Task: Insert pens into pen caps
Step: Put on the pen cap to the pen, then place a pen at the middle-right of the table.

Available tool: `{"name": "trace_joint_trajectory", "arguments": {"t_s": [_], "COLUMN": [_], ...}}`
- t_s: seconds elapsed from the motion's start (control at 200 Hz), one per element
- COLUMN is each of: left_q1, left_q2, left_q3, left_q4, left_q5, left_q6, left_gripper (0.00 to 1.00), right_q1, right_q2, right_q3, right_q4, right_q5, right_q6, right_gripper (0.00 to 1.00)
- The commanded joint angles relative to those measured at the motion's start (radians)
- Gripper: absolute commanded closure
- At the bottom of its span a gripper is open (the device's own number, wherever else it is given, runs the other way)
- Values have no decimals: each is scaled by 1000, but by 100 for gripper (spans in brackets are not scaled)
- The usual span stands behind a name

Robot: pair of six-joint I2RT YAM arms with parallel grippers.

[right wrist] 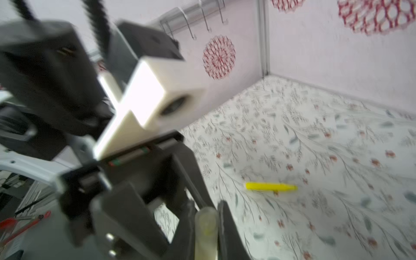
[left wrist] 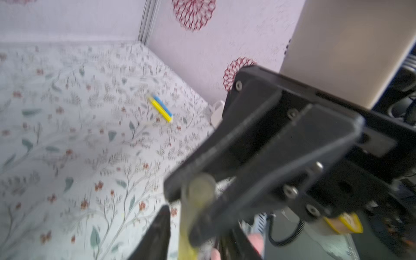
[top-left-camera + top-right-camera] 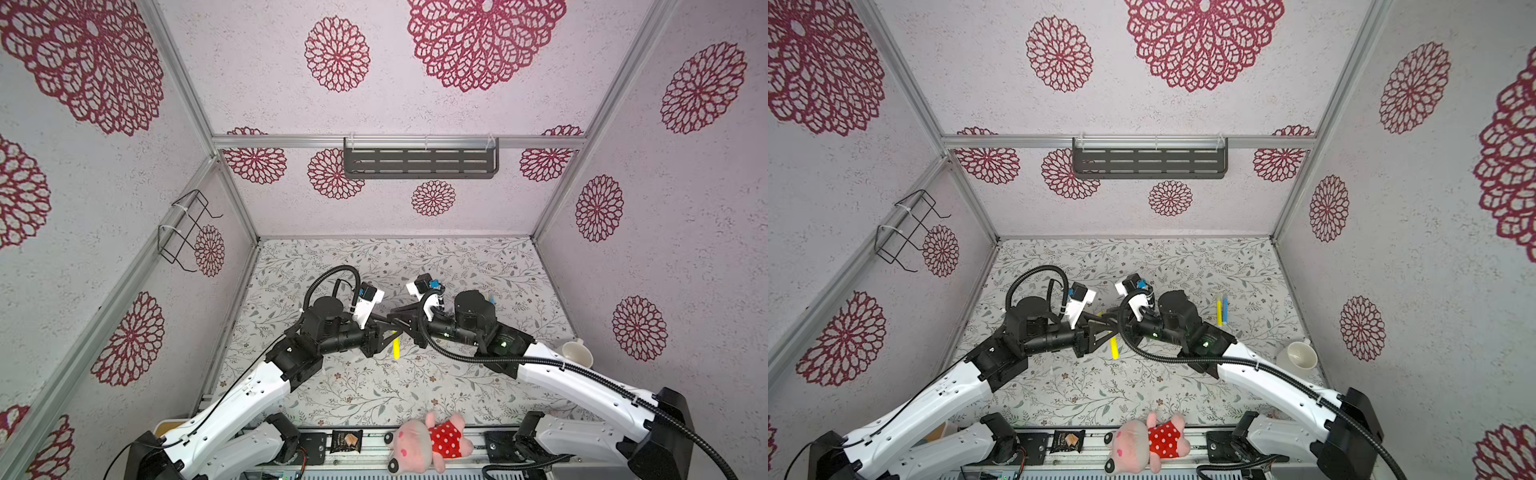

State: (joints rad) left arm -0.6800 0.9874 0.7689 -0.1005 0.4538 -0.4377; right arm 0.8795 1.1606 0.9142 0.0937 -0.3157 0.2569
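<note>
The first yellow pen (image 3: 1113, 348) is lying loose on the table cover (image 3: 1142, 386). The second yellow pen (image 3: 1219, 309) is lying beside the one blue pen (image 3: 1225, 308). The third yellow pen (image 2: 186, 243) is sitting in the single pen cap (image 1: 206, 221). Both arms are reaching inward; the right gripper (image 1: 206, 236) is clamping the cap, and the left gripper (image 3: 1105, 323) is standing part-open.

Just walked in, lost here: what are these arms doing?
The right gripper is shut on a whitish pen cap with a yellow pen pushed in. The left gripper meets it mid-air, seemingly open around that pen. A second yellow pen lies on the cloth below; a third yellow pen and a blue pen lie together nearer the right arm.
</note>
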Motion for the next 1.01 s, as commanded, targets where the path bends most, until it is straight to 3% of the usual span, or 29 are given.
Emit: {"name": "trace_joint_trajectory", "arguments": {"t_s": [0.0,0.175,0.43,0.74,1.001], "left_q1": [16,16,16,16,16], "left_q2": [-24,-28,-61,-48,-86], "left_q3": [55,61,40,41,16], "left_q4": [240,190,141,64,-27], "left_q5": [-56,-34,-77,-203,-373], "left_q6": [-16,-4,15,12,0], "left_gripper": [48,46,45,46,46], "right_q1": [-8,-108,-250,-473,-603], "right_q2": [21,-1,34,214,363], "right_q3": [-23,-16,104,316,387], "right_q4": [-249,-243,-420,-601,-648], "right_q5": [-106,-75,152,368,463], "right_q6": [-45,-19,-111,-180,-217], "right_gripper": [100,100,100,100,100]}}
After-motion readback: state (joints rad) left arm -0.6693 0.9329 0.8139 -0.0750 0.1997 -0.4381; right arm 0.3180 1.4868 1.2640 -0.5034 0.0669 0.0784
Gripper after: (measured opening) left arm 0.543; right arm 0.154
